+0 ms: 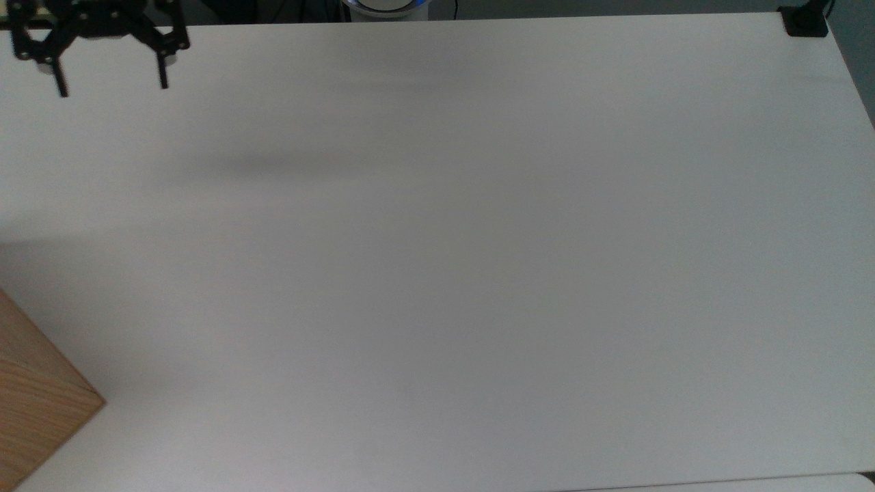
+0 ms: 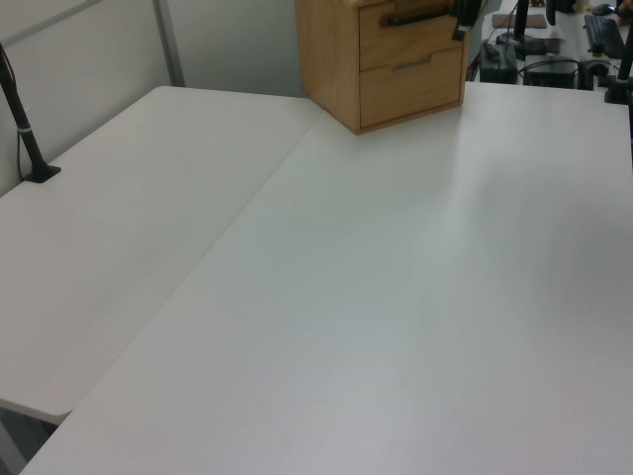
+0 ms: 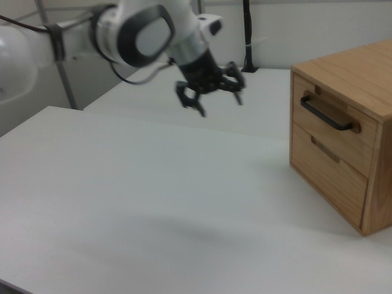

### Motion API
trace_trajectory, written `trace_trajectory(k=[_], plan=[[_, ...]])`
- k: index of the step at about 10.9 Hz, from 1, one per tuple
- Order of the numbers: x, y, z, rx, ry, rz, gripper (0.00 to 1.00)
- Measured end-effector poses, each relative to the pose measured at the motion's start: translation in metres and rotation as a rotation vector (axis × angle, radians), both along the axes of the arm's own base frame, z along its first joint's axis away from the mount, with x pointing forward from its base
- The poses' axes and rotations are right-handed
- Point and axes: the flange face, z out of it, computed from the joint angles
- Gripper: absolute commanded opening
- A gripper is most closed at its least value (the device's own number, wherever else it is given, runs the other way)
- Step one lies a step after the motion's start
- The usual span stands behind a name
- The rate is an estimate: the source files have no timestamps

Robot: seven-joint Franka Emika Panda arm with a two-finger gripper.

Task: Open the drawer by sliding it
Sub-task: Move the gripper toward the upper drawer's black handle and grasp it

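The claw (image 3: 219, 104) is hanging spread wide above the table (image 3: 153, 184), the shut drawer (image 3: 334, 116) sitting well apart, beside it.

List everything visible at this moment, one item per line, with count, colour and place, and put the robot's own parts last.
cabinet: one, light oak wood, standing on the table at the right view's right edge.
drawer: one upper drawer, oak front, shut flush, top of the cabinet face.
handle: one, thin black bar, on the upper drawer front.
lower drawer: one, oak, below the first, small recessed pull.
table: white, broad, under everything.
black clamp: one, at the top view's upper right table corner.
arm: one, white with dark joints, right view's upper left.
gripper: one, black, open, in the air apart from the cabinet.
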Motion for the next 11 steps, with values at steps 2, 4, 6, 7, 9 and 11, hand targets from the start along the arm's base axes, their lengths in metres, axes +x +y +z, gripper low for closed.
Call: trace_trajectory(k=[2,4,6,7,9,11], plan=[[0.023,-0.044,-0.03,-0.167,-0.088,0.075,1.0],[0.04,-0.087,-0.063,-0.319,-0.201,0.134,0.93],[0.045,-0.117,-0.086,-0.426,-0.258,0.161,0.57],[0.048,-0.123,-0.091,-0.451,-0.261,0.171,0.56],[0.058,-0.122,-0.091,-0.472,-0.265,0.188,0.56],[0.067,-0.121,-0.09,-0.491,-0.27,0.202,0.56]])
